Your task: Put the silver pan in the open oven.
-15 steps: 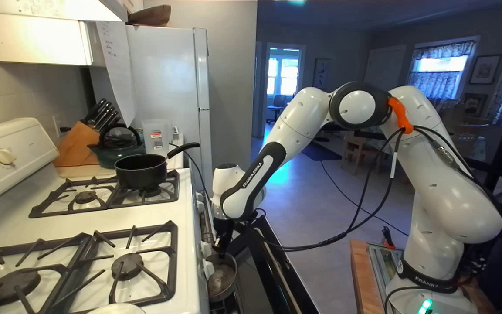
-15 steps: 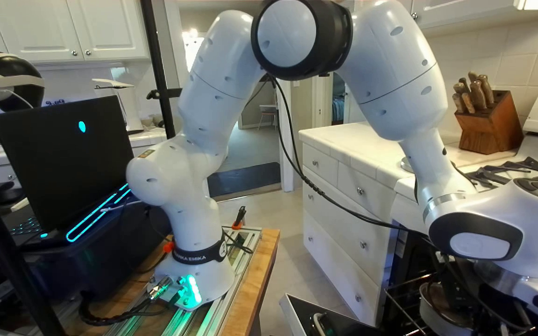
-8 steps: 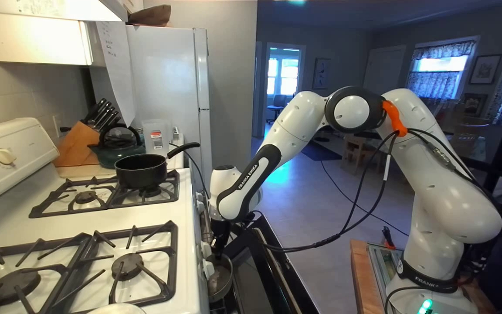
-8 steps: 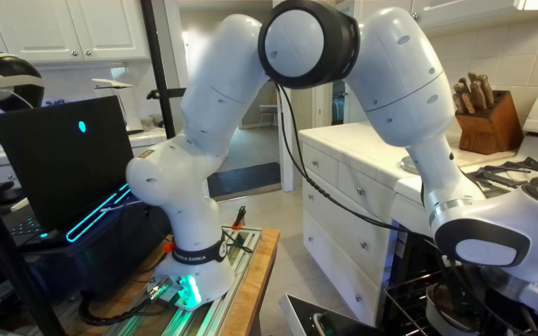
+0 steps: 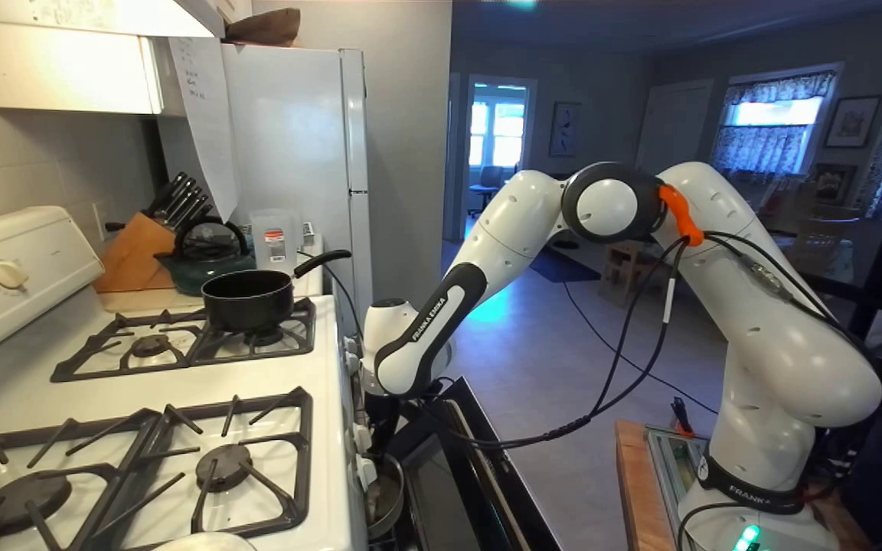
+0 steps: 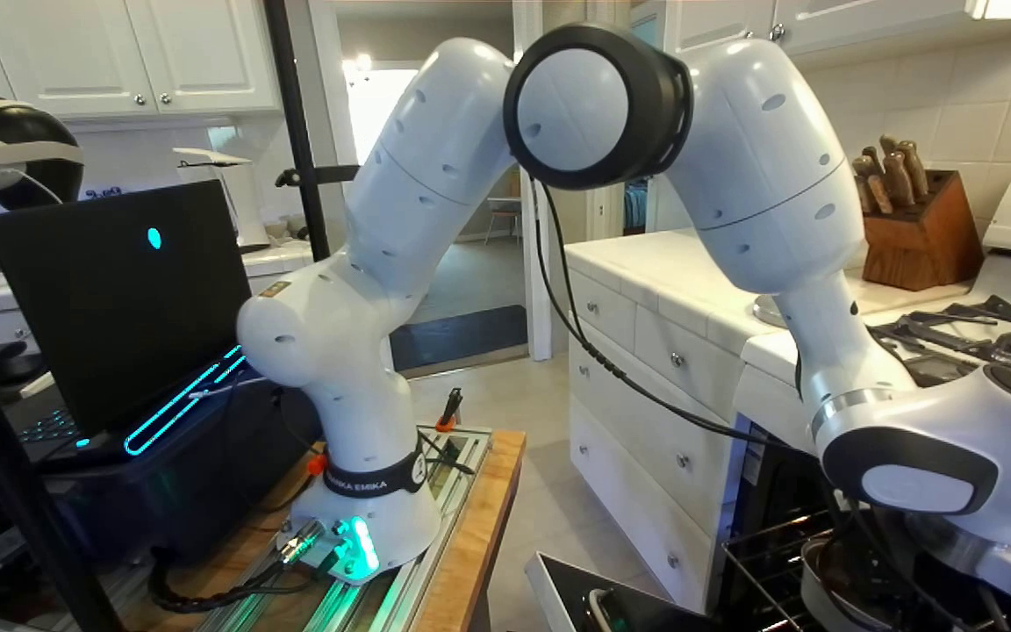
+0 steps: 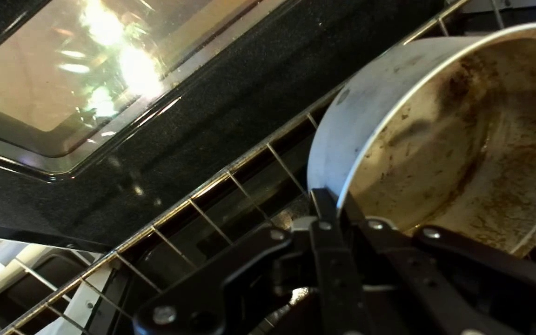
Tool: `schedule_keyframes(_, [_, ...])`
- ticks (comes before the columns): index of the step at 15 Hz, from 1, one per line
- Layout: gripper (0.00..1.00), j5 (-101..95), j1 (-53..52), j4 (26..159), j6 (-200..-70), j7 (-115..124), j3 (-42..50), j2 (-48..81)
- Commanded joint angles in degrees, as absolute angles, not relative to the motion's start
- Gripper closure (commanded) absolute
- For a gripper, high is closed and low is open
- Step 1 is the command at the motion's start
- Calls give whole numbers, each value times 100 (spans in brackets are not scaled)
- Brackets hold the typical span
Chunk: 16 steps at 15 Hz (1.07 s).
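Observation:
The silver pan (image 7: 440, 139) has a stained tan interior and fills the right of the wrist view. It also shows in both exterior views (image 5: 386, 501) (image 6: 826, 584). My gripper (image 7: 335, 202) is shut on the pan's rim, one finger outside the wall and one inside. The pan looks tilted and is over the oven's pulled-out wire rack (image 7: 249, 190); I cannot tell whether it touches the rack. Its handle is not visible. The oven's door (image 5: 460, 482) is open, with dark glass. In an exterior view the gripper (image 5: 381, 448) is beside the stove's front edge.
A black pot (image 5: 248, 302) stands on a back burner grate. Stove knobs (image 5: 364, 440) stick out close to the gripper. The lower drawers are closed. White cabinets (image 6: 646, 421) stand next to the oven. Cables (image 5: 548, 432) hang from the arm.
The arm has lowered and reached further toward the stove. The gripper and the held pan have moved a little inward, under the stove's front edge.

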<state>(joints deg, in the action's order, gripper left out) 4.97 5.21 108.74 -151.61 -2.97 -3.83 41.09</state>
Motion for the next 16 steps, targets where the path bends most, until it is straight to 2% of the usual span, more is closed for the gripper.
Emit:
schedule_keyframes(1, [98, 588, 593, 10615, -15213, -478, -465, 4332])
schedule_keyframes(16, [98, 563, 571, 10052, -15122, -435, -467, 4808])
